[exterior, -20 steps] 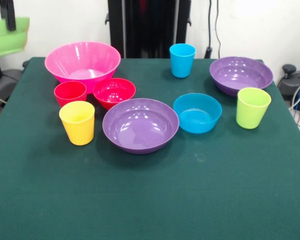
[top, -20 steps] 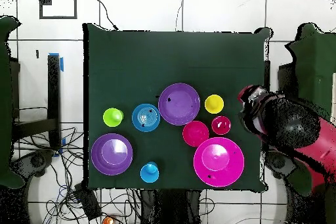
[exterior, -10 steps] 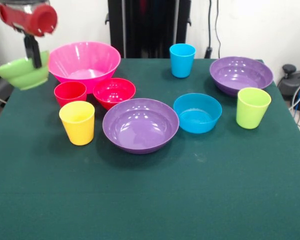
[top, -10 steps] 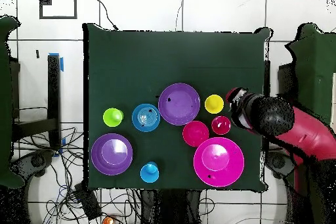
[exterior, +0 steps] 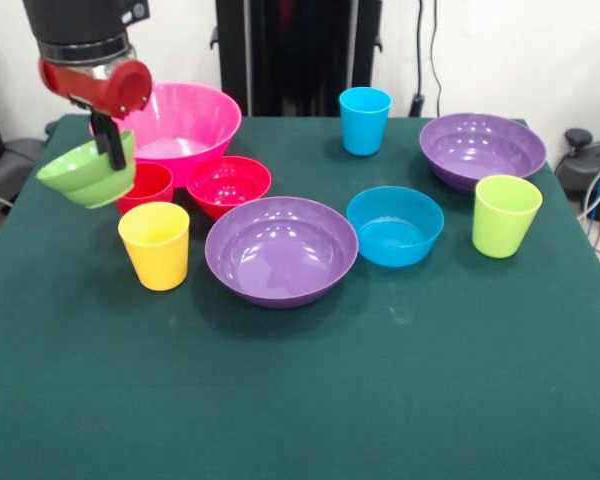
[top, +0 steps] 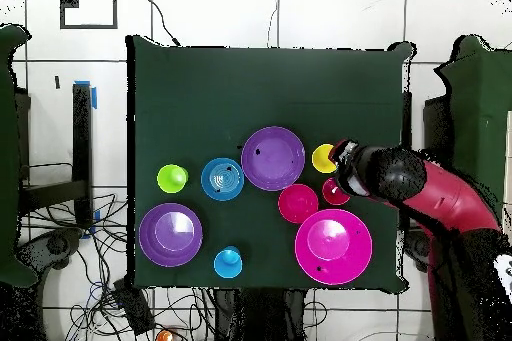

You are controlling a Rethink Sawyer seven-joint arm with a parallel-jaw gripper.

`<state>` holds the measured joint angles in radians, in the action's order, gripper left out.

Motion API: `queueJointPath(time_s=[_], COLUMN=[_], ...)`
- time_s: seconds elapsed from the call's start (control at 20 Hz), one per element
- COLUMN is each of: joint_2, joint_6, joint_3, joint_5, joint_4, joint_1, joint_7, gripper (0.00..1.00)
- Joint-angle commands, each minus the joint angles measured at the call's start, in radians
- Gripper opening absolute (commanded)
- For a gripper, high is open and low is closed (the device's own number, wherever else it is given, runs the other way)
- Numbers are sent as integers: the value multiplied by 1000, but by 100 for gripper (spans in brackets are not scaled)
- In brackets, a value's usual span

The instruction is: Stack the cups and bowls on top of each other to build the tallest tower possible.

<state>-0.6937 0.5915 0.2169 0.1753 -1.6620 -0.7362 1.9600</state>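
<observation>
My gripper [exterior: 108, 150] is shut on the rim of the small green bowl [exterior: 83, 176] and holds it tilted in the air, in front of the red cup [exterior: 152, 185] and to the left of the yellow cup [exterior: 155, 245]. The pink bowl [exterior: 185, 120] and the red bowl [exterior: 228, 183] stand close by. A purple bowl [exterior: 280, 250], the blue bowl [exterior: 395, 225], the lime green cup [exterior: 505, 215], the blue cup [exterior: 365, 120] and the second purple bowl [exterior: 482, 148] stand singly. In the overhead view the arm [top: 400, 175] hides the green bowl, beside the yellow cup [top: 321, 157].
The green table [exterior: 300, 400] has a wide bare stretch along its near side in the front view. The robot's black pedestal [exterior: 300, 50] stands behind the far edge. Cables and a black object [exterior: 590, 165] lie off the table's right side.
My gripper with the green bowl has moved from beyond the table's left edge inward and down, and now hangs in front of the red cup. The other cups and bowls have not moved.
</observation>
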Motion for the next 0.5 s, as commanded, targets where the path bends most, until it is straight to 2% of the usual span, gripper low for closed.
queueJointPath(time_s=[0.05, 0.5], joint_2=[69, 77], joint_6=[153, 332], joint_3=[71, 0], joint_5=[59, 112], joint_4=[84, 198], joint_1=[51, 123], joint_7=[-112, -94], gripper=[0, 0])
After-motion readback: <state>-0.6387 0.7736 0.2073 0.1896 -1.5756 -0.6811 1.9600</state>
